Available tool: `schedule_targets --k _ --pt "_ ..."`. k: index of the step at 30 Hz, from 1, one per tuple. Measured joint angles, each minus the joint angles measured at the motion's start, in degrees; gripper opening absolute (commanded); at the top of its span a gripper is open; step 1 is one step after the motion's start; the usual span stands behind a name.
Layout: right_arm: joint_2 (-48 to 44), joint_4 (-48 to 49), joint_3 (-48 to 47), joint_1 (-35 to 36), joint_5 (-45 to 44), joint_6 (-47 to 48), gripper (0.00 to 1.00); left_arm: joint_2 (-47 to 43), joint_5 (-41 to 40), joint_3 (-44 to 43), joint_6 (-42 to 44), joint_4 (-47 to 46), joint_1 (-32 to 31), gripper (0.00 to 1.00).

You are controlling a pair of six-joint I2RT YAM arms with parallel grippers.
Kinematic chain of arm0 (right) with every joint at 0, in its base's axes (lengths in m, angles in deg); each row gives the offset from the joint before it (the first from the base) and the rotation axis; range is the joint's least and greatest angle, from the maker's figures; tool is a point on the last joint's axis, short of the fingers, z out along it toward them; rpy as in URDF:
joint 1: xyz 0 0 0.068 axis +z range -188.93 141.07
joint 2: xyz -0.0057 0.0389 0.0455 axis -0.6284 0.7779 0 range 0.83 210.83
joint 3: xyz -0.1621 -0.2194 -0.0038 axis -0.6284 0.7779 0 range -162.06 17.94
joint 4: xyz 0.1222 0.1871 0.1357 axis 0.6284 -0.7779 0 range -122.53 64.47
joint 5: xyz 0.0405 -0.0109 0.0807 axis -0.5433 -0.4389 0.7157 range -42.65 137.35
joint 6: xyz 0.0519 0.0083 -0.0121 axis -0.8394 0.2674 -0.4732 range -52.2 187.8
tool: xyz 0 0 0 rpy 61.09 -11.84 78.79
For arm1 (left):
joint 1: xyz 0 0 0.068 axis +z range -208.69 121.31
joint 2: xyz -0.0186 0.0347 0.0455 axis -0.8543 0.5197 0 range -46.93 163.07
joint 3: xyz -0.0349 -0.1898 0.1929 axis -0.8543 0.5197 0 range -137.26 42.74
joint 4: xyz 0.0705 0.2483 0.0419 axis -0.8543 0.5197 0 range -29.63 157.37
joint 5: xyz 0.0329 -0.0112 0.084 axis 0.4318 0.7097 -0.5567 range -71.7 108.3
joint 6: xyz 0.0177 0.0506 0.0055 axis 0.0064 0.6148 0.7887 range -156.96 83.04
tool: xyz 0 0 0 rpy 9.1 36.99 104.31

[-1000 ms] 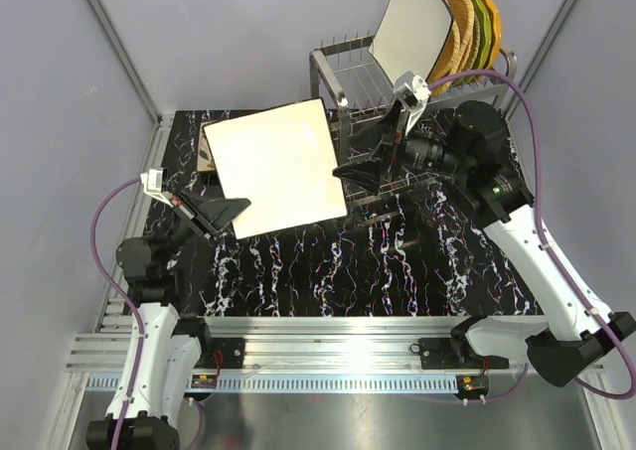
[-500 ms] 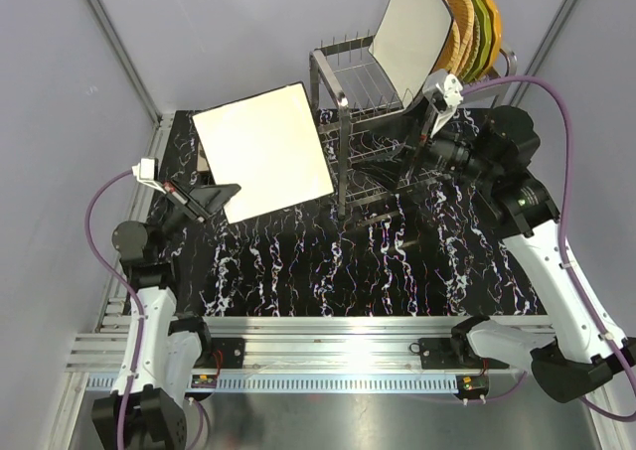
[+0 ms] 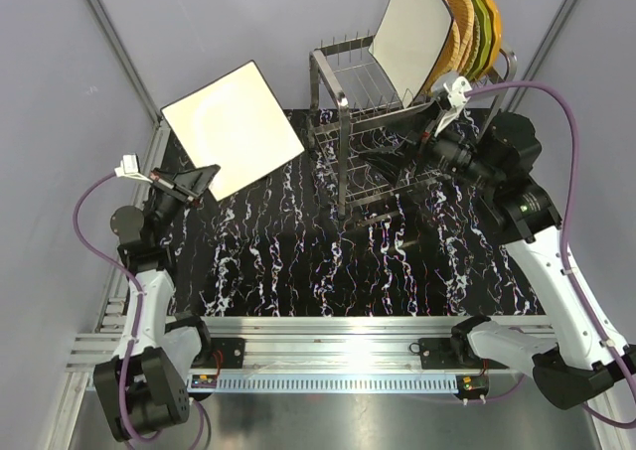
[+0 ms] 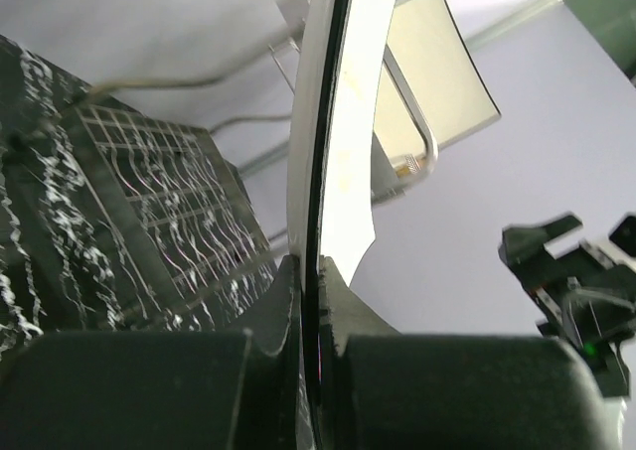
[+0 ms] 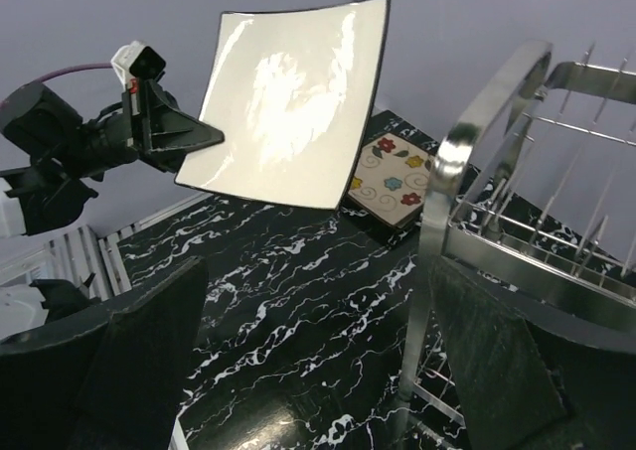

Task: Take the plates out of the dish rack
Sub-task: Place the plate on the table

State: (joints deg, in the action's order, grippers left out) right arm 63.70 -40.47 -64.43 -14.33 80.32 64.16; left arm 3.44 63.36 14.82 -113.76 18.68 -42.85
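Item: square cream plate (image 3: 234, 127), clamped in the left gripper (image 3: 207, 179). We log it carried from mid-table, where it sat just beside the dish rack (image 3: 348, 122), to the far-left corner, well apart from it.
Item: right gripper (image 3: 417, 142). We log it drawn back rightward along the rack's front.

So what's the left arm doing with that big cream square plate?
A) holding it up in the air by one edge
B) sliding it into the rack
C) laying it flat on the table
A: the left end effector is shut on one edge of the square cream plate, which hangs tilted in the air, apart from the dish rack.
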Motion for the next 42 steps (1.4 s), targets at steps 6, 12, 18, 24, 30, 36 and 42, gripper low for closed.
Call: schedule_targets --k 6,12,18,24,30,36,42 --pt "-0.2 -0.2 3.0 -0.2 -6.1 0.0 1.00 5.9 -7.9 0.5 2.3 -1.4 0.0 0.00" --pt "-0.4 -0.7 6.1 -0.5 -10.7 0.2 1.00 15.5 -17.4 1.7 2.9 -4.5 0.0 0.00" --pt "-2.1 -1.8 9.8 -0.9 -14.6 0.3 1.00 27.2 -25.7 1.8 2.8 -8.6 -0.5 0.00" --pt "-4.0 -3.0 16.0 -1.1 -19.4 0.2 0.99 39.8 -32.5 0.0 2.9 -12.4 -3.1 0.00" --pt "-4.0 -4.6 19.7 -2.1 -22.3 0.3 1.00 49.4 -37.5 -4.5 3.4 -13.4 -6.8 0.00" --pt "-3.9 -4.7 20.0 -3.3 -23.2 0.4 0.99 54.0 -41.7 -8.7 3.9 -14.3 -9.4 0.00" --pt "-3.7 -4.7 20.2 -4.0 -23.4 0.4 1.00 58.4 -49.7 -12.6 1.7 -17.1 -12.2 0.00"
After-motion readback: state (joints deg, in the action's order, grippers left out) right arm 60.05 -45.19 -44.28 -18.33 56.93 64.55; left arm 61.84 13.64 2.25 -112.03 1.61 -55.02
